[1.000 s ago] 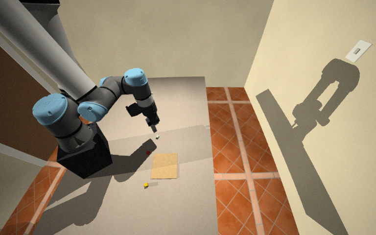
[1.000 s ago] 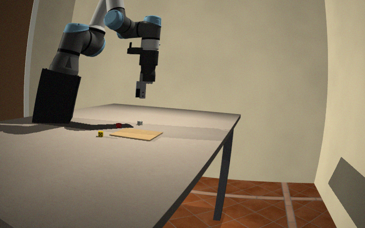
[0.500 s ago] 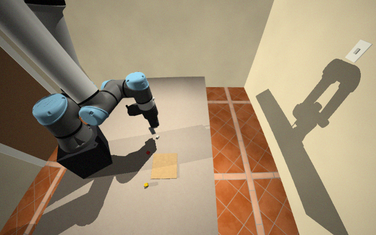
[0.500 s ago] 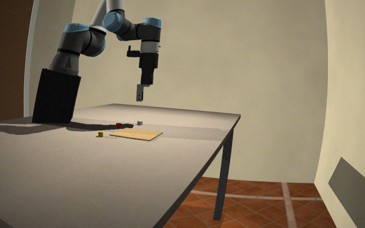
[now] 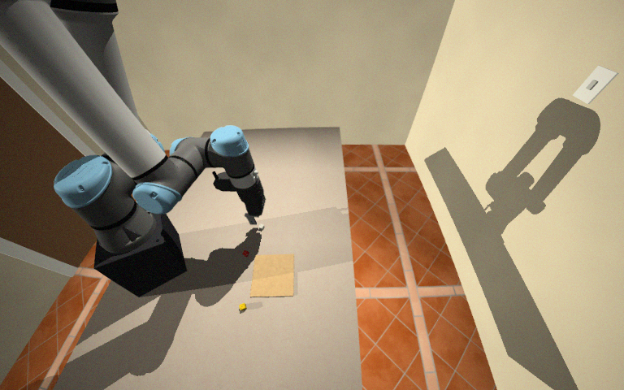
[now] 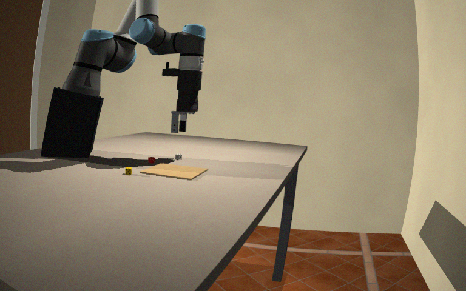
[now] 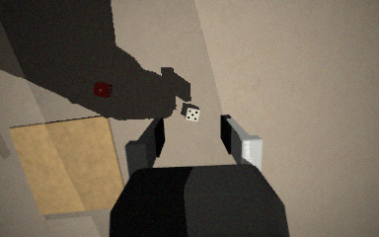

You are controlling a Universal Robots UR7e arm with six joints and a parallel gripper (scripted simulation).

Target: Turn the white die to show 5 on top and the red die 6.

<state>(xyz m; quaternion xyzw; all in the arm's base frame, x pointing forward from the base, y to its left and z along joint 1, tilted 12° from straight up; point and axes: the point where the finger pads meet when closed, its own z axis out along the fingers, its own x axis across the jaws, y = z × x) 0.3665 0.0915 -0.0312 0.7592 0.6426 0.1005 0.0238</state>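
The white die point(image 7: 192, 114) lies on the bare table, off the mat; it also shows in the top and exterior views point(image 5: 261, 226) point(image 6: 178, 156). Its top face shows five pips in the wrist view. My gripper point(image 7: 191, 127) point(image 6: 179, 126) is open and empty, hanging well above the white die. The red die point(image 5: 245, 253) point(image 6: 151, 159) point(image 7: 103, 89) lies in the arm's shadow on the table, near the mat's corner. The yellow die point(image 5: 241, 306) point(image 6: 128, 170) lies on the table at the mat's other end. The tan mat point(image 5: 272, 275) point(image 6: 174, 170) point(image 7: 64, 160) lies flat with no dice on it.
The arm's black base point(image 5: 137, 262) stands at the table's left side. The table's right edge point(image 5: 352, 257) drops to a tiled floor. A wall rises on the right.
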